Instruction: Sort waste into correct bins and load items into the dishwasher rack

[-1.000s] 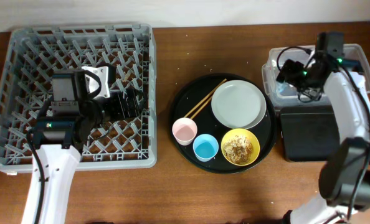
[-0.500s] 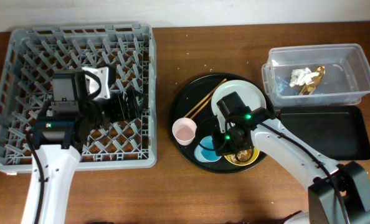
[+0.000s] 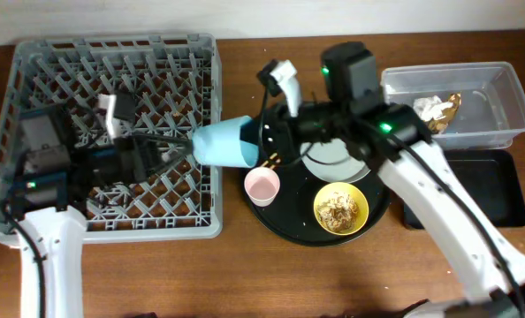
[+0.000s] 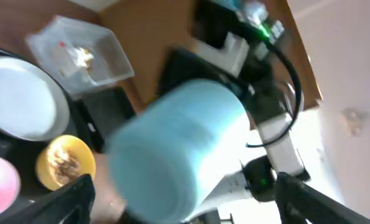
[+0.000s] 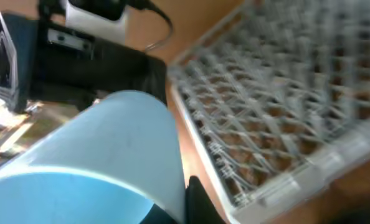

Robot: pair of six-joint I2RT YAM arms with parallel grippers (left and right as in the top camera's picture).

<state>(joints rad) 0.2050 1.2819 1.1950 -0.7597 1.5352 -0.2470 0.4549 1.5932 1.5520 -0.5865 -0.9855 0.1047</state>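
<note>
The small blue cup (image 3: 225,141) (image 4: 179,149) (image 5: 110,143) hangs on its side in the air over the right rim of the dishwasher rack (image 3: 33,212) (image 5: 284,93). My right gripper (image 3: 261,146) (image 5: 194,205) is shut on the cup's wall at the rim. My left gripper (image 3: 187,146) (image 4: 191,199) stands open, its fingers (image 4: 66,199) wide on either side of the cup's base. On the round black tray (image 3: 280,221) sit the pink cup (image 3: 262,185), the grey plate (image 3: 333,155) and the yellow bowl (image 3: 340,208) with noodle scraps. The chopsticks are mostly hidden under my right arm.
The clear tub (image 3: 492,132) at the back right holds the white tissue (image 3: 426,106) and the brown-gold wrapper (image 3: 448,108). The black rectangular tray (image 3: 483,190) lies in front of it. Crumbs dot the wooden table between rack and round tray.
My right arm left the clear tub, closed on the blue cup on the round tray and carried it left to the rack's edge. My left arm rose and turned to meet it.
</note>
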